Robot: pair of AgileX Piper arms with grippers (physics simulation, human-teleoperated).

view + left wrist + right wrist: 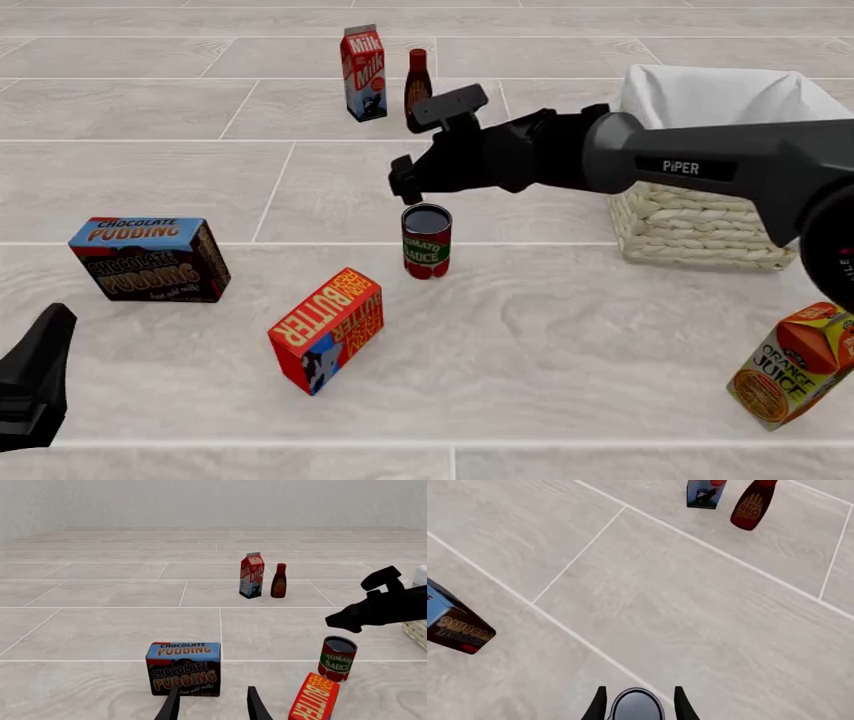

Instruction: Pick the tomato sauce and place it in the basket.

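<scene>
Tomato sauce [426, 240]: standing upright on floor, mid-scene, butter box [327, 329] near, basket [694, 228] off to right.

Right gripper [637, 702]: we are hovering directly above can, fingers apart, straddling grey top, not yet clamped.

Left gripper [213, 705]: idling open near chocolate pudding box [183, 668].

Advice: we are judging straight descent best, closing low on label.

Open floor lying between can and basket.

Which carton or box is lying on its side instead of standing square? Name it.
The butter box, orange-red, in front of the tomato sauce. It lies flat on its side, while the chocolate pudding box and milk carton stand flat and upright.
</scene>
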